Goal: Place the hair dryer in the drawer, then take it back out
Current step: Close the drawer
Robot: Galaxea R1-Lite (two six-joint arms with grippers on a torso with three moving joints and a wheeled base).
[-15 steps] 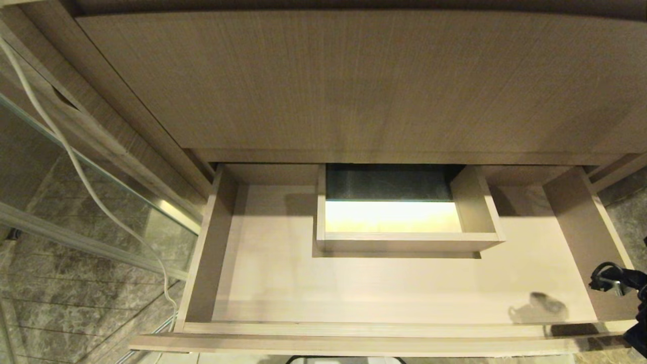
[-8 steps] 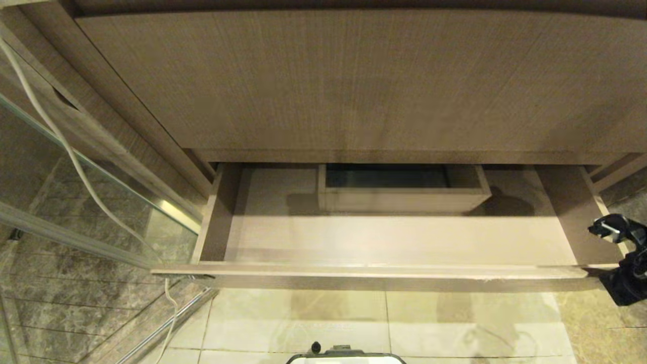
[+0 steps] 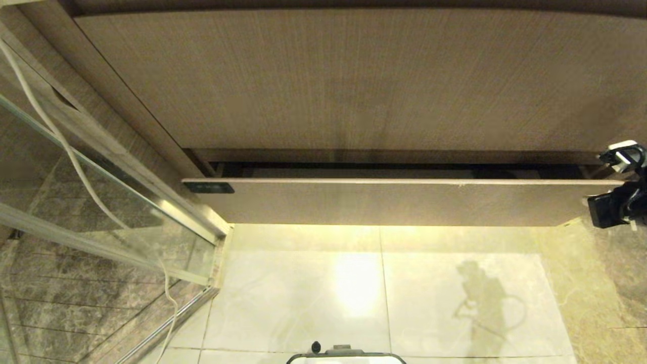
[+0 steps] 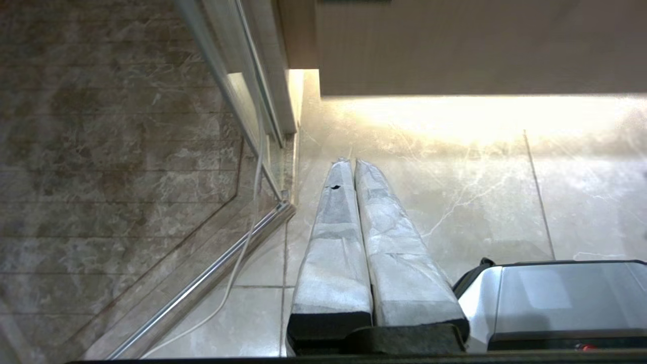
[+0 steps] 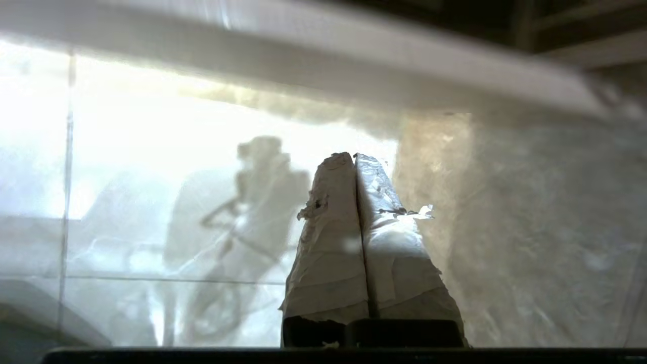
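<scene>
drawer (image 3: 384, 202), pale wood-grain, nearly shut

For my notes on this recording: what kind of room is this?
Probably a bathroom: a glass panel like a shower screen, pale marble-look floor tiles, and a wood-grain cabinet with a wide drawer, nearly shut.

The drawer (image 3: 394, 202) is sitting almost shut, so its front panel is hiding the inside and whatever is lying there. The right arm (image 3: 619, 202) is being cut off by the head view's right edge, leaving its fingertips still in sight there. In the right wrist view the drawer's edge (image 5: 323, 55) is appearing only as a blurred pale band.
</scene>
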